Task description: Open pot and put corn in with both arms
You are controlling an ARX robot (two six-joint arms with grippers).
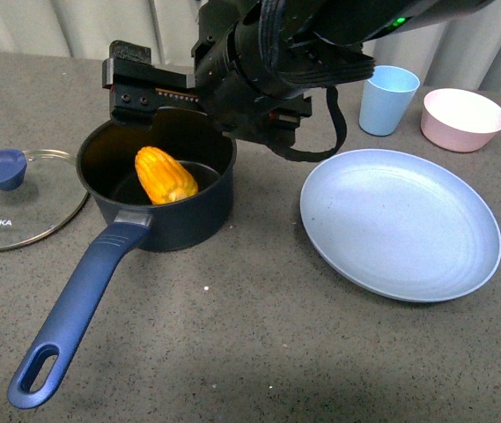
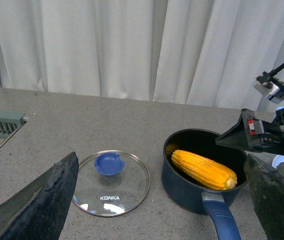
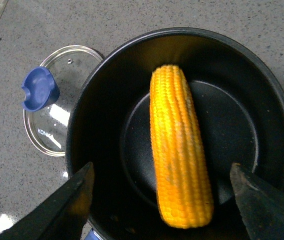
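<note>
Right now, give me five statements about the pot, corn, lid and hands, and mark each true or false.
1. The corn lies inside the pot. True.
2. The glass lid sits on the pot. False: it lies flat on the table beside the pot, knob up.
3. The right hand grips the corn. False: its fingers stand spread on either side of the cob, touching nothing.
4. The blue plate holds no corn. True.
5. The left hand is clamped on the lid's knob. False: it is open and apart from the lid, which lies untouched on the table.
</note>
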